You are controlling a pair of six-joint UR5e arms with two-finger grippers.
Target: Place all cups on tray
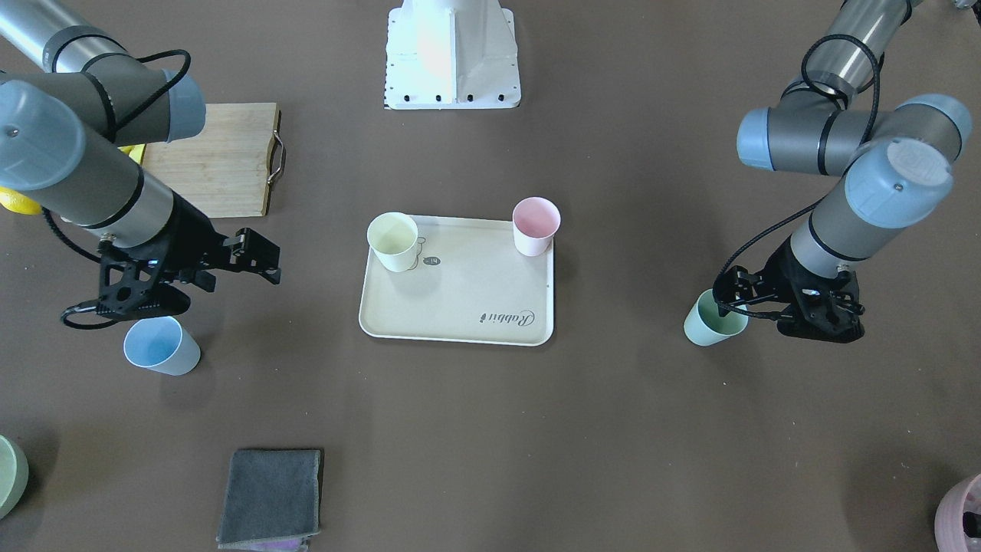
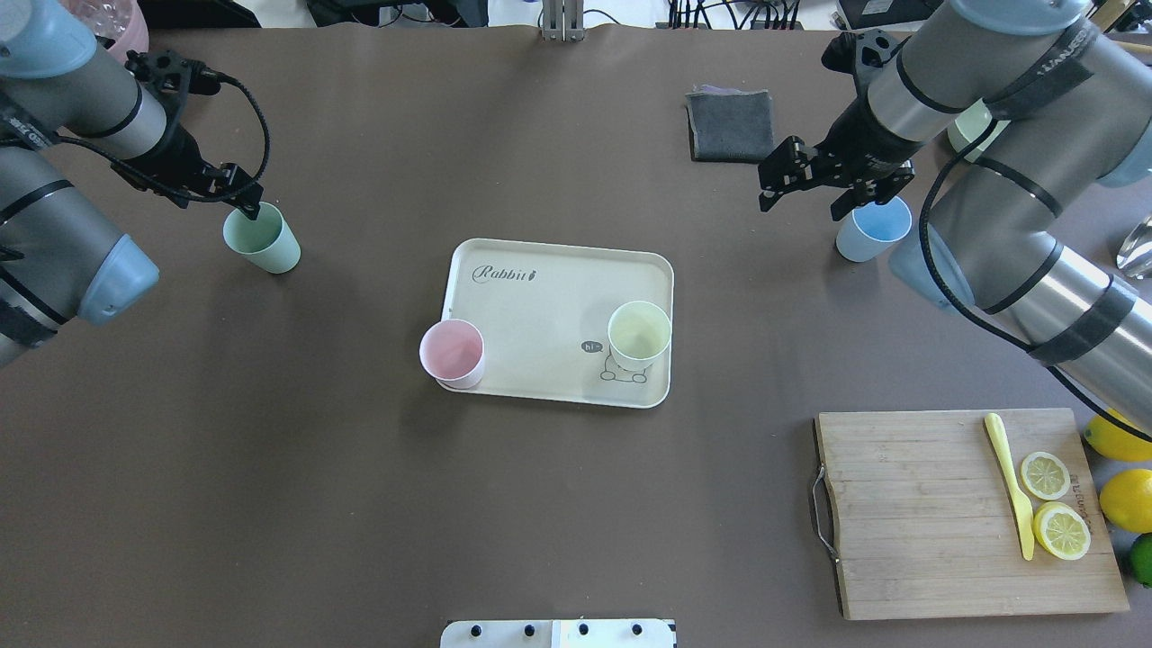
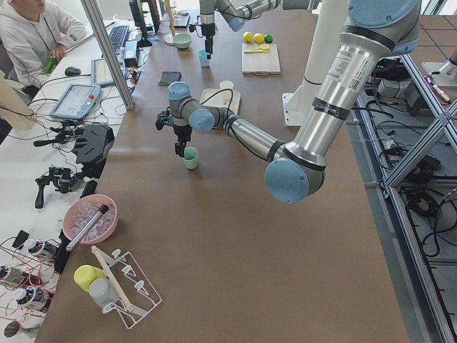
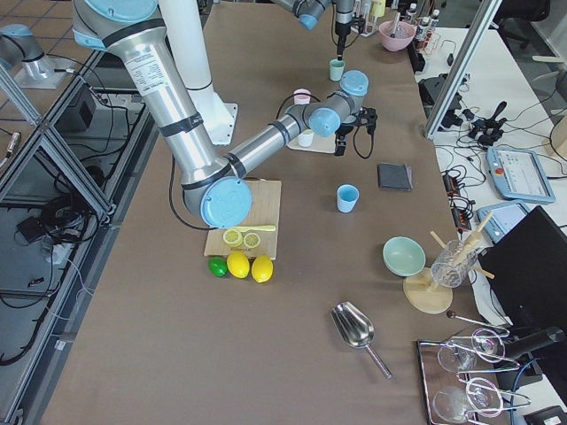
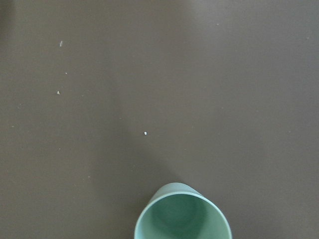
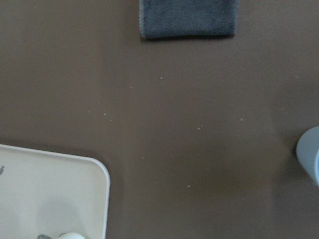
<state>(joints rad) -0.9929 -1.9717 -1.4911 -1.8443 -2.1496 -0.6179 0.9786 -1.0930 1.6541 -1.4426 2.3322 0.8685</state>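
Note:
The cream tray (image 2: 549,279) lies mid-table. The pale yellow cup (image 2: 639,335) stands on its bear print. The pink cup (image 2: 452,353) stands at its near left corner, over the rim. The mint green cup (image 2: 263,238) stands upright on the table, left of the tray. My left gripper (image 2: 247,211) is at its rim, with the fingers still open. The cup fills the bottom of the left wrist view (image 5: 183,216). The light blue cup (image 2: 871,229) stands right of the tray. My right gripper (image 2: 805,198) hovers open and empty beside it.
A bamboo cutting board (image 2: 963,513) with lemon slices and a yellow knife lies near right. A grey cloth (image 2: 731,124) lies beyond the tray. A pale-green bowl (image 1: 9,474) and a mauve pot (image 1: 962,512) stand at the far corners. The robot base (image 1: 452,54) stands on the near side of the tray.

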